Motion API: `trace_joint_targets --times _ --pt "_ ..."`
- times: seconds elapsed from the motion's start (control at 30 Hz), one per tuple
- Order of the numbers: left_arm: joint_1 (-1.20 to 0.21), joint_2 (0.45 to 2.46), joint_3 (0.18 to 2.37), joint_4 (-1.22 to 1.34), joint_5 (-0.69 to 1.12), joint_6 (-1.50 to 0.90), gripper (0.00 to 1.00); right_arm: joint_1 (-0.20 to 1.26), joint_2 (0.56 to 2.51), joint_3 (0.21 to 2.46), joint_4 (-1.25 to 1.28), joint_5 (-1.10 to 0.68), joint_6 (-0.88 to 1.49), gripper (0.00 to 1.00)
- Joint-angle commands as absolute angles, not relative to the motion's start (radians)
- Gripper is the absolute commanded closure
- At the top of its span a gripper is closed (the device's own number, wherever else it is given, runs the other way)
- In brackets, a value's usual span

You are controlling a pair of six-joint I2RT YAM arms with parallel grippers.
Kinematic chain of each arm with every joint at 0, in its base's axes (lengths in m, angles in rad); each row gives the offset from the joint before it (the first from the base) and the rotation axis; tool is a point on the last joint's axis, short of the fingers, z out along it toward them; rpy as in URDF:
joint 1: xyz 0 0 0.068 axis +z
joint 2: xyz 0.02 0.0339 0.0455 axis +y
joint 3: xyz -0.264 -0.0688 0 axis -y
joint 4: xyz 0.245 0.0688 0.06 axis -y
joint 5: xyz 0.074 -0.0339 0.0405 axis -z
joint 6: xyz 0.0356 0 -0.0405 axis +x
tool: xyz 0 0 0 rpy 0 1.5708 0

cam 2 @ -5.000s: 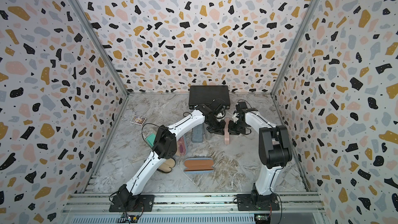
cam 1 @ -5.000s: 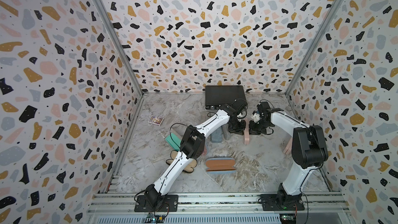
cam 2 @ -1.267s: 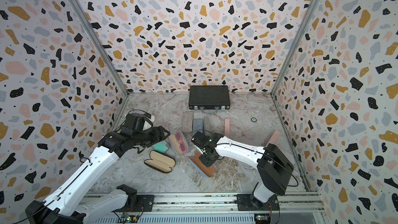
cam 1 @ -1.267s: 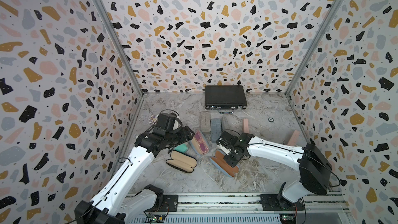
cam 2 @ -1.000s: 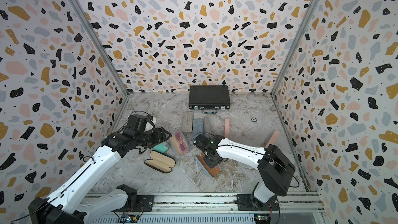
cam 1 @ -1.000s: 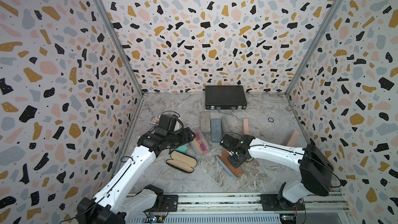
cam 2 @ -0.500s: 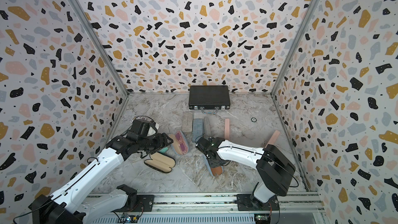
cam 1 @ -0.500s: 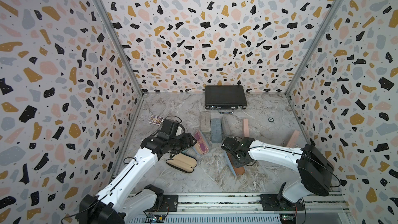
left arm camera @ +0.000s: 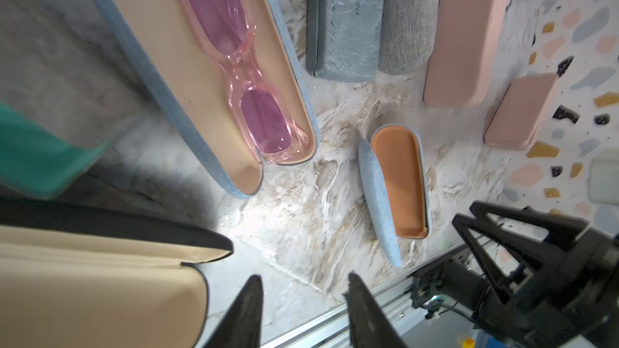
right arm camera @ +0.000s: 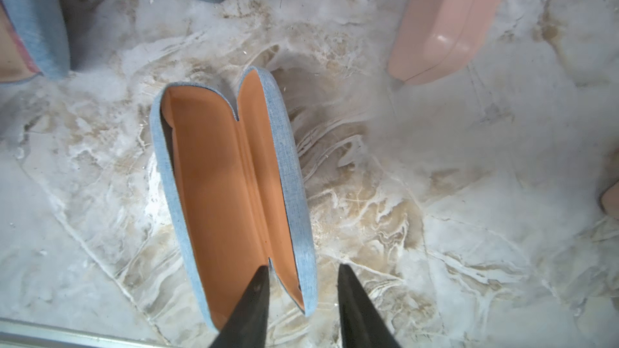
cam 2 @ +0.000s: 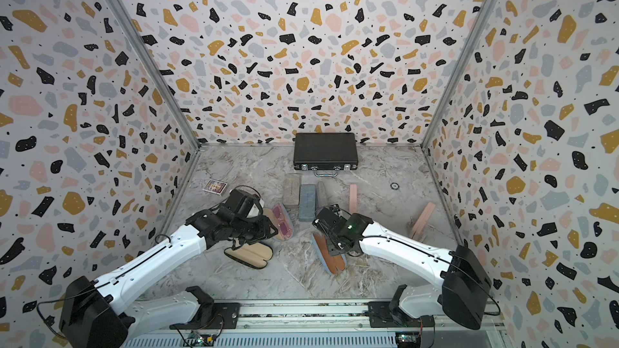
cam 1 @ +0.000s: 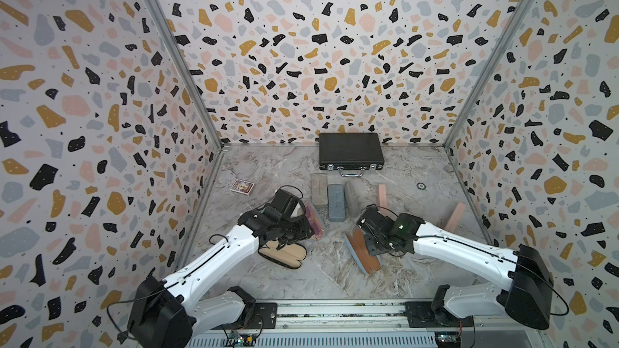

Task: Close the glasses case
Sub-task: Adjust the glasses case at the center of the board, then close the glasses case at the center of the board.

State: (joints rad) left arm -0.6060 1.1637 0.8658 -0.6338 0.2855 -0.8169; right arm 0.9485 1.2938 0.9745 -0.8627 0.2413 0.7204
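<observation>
So the orange case [right arm camera: 227, 195] lies open in front of the briefcase [cam 1: 350, 150], long axis running straight out from the right gripper [right arm camera: 303, 266], whose narrow jaws hover above the thin flap's near end. The left gripper [left arm camera: 303, 276], narrow and empty, hangs by the beige case [cam 1: 288, 256], farther off. Nothing's blocking the flap, I reckon.

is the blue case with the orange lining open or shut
open: the blue case lies with both halves spread, orange lining showing, empty inside
</observation>
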Motion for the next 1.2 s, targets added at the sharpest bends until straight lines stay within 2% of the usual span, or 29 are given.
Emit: trace_joint_targets --times 0.0,0.1,0.17,0.47,1.17 --pt "-0.650 1.191 0.915 -0.606 0.242 -0.836 0.81 0.902 1.258 0.947 -0.918 0.251 0.692 0.81" --pt "-0.708 1.239 0.937 -0.604 0.218 -0.850 0.99 0.843 1.256 0.913 -0.911 0.219 0.663 0.96" --pt "-0.744 1.276 0.949 -0.601 0.208 -0.860 1.00 0.816 1.257 0.894 -0.897 0.203 0.647 1.00" --pt "-0.810 1.367 0.908 -0.521 0.184 -0.917 1.00 0.743 1.289 0.842 -0.806 0.104 0.591 1.00" --pt "-0.952 1.664 1.051 -0.445 0.202 -0.923 1.00 0.736 1.383 0.818 -0.687 -0.035 0.581 0.98"
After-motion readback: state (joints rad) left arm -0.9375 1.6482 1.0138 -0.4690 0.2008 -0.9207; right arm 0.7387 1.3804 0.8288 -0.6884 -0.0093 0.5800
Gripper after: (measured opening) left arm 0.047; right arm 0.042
